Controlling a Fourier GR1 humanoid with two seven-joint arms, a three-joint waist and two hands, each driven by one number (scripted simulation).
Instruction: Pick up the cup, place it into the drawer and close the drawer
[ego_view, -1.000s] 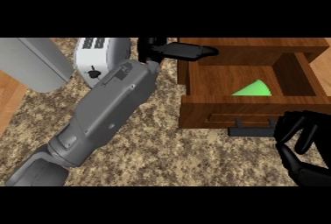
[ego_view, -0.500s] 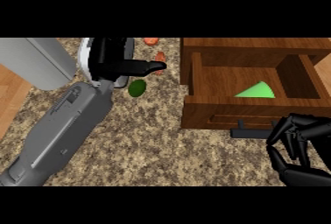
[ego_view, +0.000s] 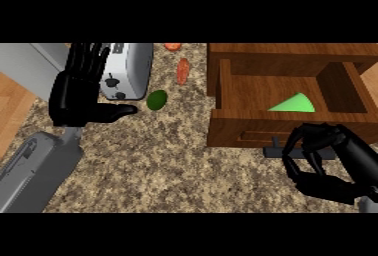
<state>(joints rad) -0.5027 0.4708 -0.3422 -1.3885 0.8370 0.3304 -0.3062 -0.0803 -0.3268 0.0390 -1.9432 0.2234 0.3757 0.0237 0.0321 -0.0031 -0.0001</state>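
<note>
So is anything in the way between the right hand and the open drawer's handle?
Nothing visible: the right hand sits curled over the dark handle on the front of the drawer.

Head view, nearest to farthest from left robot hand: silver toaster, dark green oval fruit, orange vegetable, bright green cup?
1. Silver toaster, at left robot hand
2. Green oval fruit, just right
3. Orange vegetable, beyond
4. Green cup, in drawer

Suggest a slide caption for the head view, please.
Green cup in the open drawer; right hand curled at its handle, left hand open.
</note>
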